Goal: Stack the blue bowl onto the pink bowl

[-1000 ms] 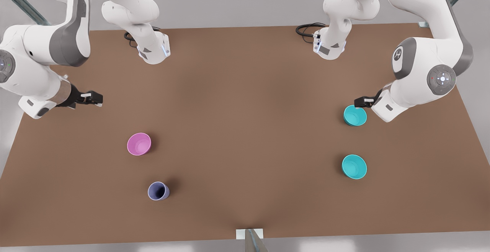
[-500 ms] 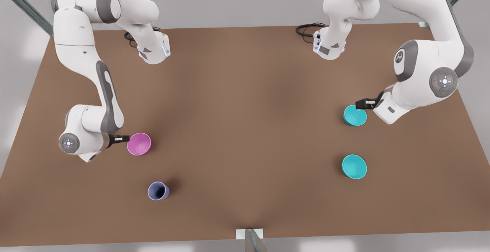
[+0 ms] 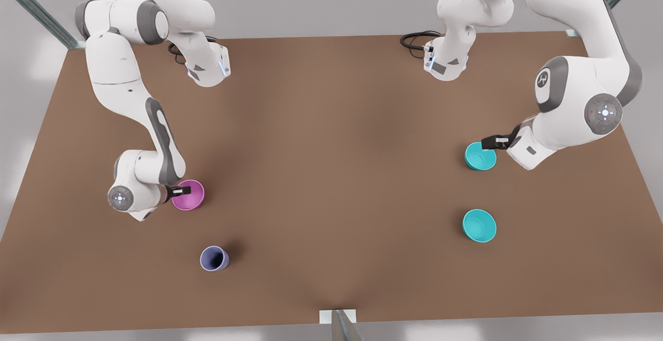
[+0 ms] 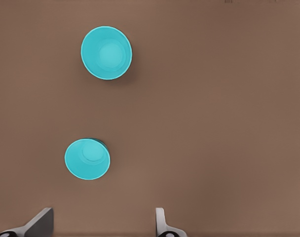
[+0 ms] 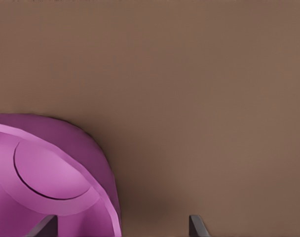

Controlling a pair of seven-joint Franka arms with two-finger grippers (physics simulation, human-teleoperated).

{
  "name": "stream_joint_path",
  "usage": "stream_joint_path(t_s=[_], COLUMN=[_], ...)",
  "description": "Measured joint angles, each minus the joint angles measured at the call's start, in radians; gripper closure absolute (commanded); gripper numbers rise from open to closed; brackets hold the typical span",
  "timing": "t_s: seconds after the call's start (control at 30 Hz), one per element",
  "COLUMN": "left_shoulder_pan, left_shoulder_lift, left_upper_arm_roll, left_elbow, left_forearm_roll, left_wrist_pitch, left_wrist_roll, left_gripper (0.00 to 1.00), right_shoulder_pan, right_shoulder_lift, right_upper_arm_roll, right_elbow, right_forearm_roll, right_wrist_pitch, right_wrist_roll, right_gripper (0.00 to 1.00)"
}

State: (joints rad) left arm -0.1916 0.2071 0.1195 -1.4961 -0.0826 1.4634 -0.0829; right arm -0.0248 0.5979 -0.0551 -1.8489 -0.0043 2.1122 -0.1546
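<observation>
The right gripper (image 3: 182, 191) sits low at the front view's left, fingers parted. The left gripper (image 3: 490, 143) hangs at the right, fingers also spread.

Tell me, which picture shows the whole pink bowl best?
The front view: the pink bowl sits whole on the table, with the right end effector at its rim. The right wrist view crops it. The left wrist view looks elsewhere.

Two teal bowls (image 3: 480, 156) (image 3: 479, 225) sit on the bench (image 3: 331, 175). There is one pink bowl (image 3: 190, 198) and one lavender cup (image 3: 214, 258).
</observation>
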Motion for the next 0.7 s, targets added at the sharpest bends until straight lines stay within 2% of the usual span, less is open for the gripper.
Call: stream_joint_path(t_s=[0.03, 0.07, 0.1, 0.23, 0.37, 0.5, 0.6, 0.7], left_shoulder_pan=[-0.001, -0.001, -0.002, -0.002, -0.002, -0.002, -0.002, -0.002], left_shoulder_lift=[0.0, 0.0, -0.001, -0.001, 0.0, 0.0, -0.001, -0.001], left_upper_arm_roll=[0.0, 0.0, 0.0, -0.001, -0.001, -0.001, -0.002, -0.001], left_elbow=[0.0, 0.0, 0.001, 0.002, 0.002, 0.002, 0.002, 0.002], left_forearm_roll=[-0.001, -0.002, -0.003, -0.005, -0.005, -0.005, -0.005, -0.005], left_wrist_pitch=[0.0, 0.0, 0.0, -0.001, -0.001, -0.001, -0.005, -0.009], left_wrist_roll=[0.0, -0.001, -0.001, -0.002, -0.003, -0.004, -0.004, -0.005], left_gripper=[0.0, 0.0, 0.0, 0.0, 0.0, 0.0, 0.0, 0.0], right_shoulder_pan=[0.002, 0.004, 0.007, 0.009, 0.008, 0.019, 0.147, 0.338], right_shoulder_lift=[0.0, -0.001, -0.001, -0.003, -0.031, -0.091, -0.067, 0.082], right_upper_arm_roll=[0.0, 0.0, 0.0, 0.01, 0.059, 0.169, 0.221, 0.228], right_elbow=[0.002, 0.005, 0.006, 0.008, 0.027, 0.12, 0.232, 0.441], right_forearm_roll=[0.002, 0.005, 0.008, 0.039, 0.088, 0.181, 0.274, 0.326], right_wrist_pitch=[0.003, 0.005, 0.006, 0.007, -0.009, -0.083, -0.118, -0.098], right_wrist_roll=[-0.001, -0.002, -0.004, -0.023, -0.027, -0.025, 0.004, 0.08], right_gripper=[0.53, 0.75, 0.79, 0.79, 0.79, 0.79, 0.79, 0.79])
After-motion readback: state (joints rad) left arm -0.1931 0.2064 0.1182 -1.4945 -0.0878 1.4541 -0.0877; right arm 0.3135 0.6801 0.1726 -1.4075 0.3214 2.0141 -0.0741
